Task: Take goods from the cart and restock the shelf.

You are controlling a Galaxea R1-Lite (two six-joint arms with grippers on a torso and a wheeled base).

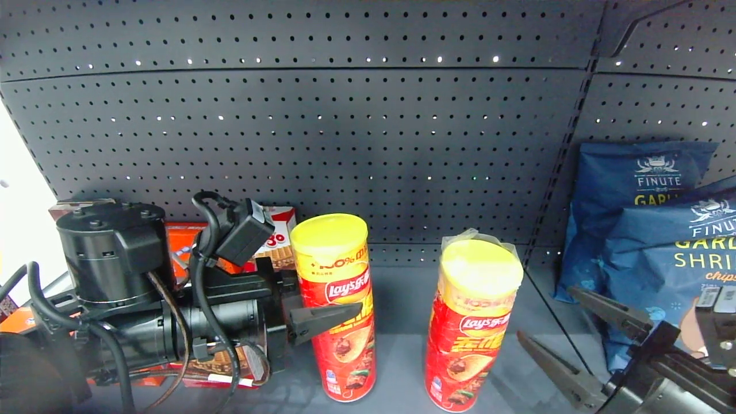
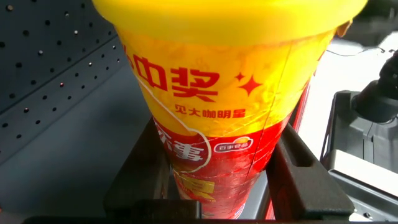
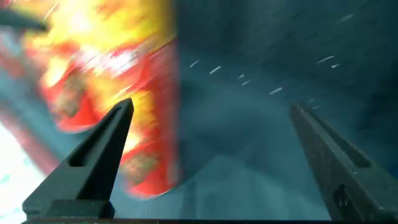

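1. Two chip cans stand upright on the shelf (image 1: pixel 402 322) in the head view, well apart, in front of the perforated back panel (image 1: pixel 345 144). The left can (image 1: pixel 330 247) is near the wafer boxes (image 1: pixel 276 236). The right can (image 1: pixel 474 322) has the blue snack bags (image 1: pixel 632 201) further to its right.
2. In the same view the left gripper (image 1: pixel 330 307) reaches in sideways at the left can's mid-height, and one of its fingers (image 1: pixel 322 316) crosses the front of the can. The right gripper (image 1: pixel 543 312) is near the right can with its fingers spread, touching nothing.
3. From the left wrist, the left can (image 2: pixel 211 81) sits squarely between the left gripper's (image 2: pixel 214 180) fingers (image 2: pixel 298 174), which press against both of its sides. They look clenched on it, and it has not been let go.
4. From the right wrist, the right gripper (image 3: pixel 211 106) is empty, its fingers (image 3: pixel 93 168) wide apart. A blurred red-and-yellow can (image 3: pixel 124 93) stands just beside one of them on the shelf floor (image 3: pixel 249 186).
5. Judged from this, the right can is already stocked. The left can is in place and only needs releasing, and the arm then needs to draw back without tipping it. How many goods remain to be fetched cannot be told.
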